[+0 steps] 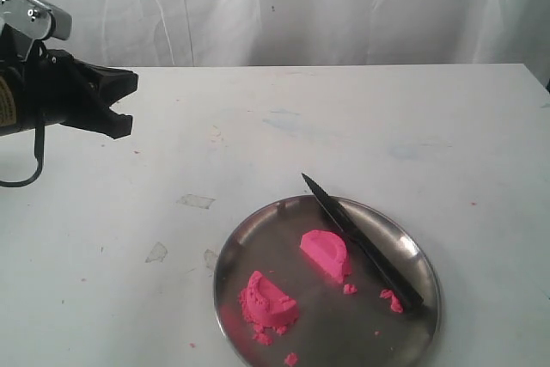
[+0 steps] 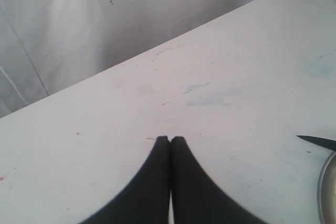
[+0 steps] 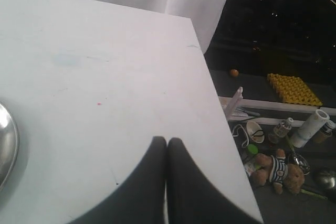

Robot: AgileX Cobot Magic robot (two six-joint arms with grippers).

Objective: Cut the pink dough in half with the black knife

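Observation:
The pink dough lies in two half-round pieces on a round steel plate (image 1: 232, 264): one piece (image 1: 324, 252) near the plate's middle, the other (image 1: 269, 302) toward its front left. The black knife (image 1: 361, 243) rests across the plate's right side, its point sticking out past the far rim; its tip (image 2: 316, 140) also shows in the left wrist view. My left gripper (image 1: 123, 100) hovers far to the left above the table, shut and holding nothing (image 2: 170, 139). My right gripper (image 3: 167, 140) is shut and empty near the table's right edge, outside the exterior view.
Pink crumbs (image 1: 391, 300) are scattered on the plate. Bits of clear tape (image 1: 196, 201) stick to the white table left of the plate. Past the table's right edge (image 3: 220, 124), the floor holds clutter, including a teddy bear (image 3: 277, 170) and bottles.

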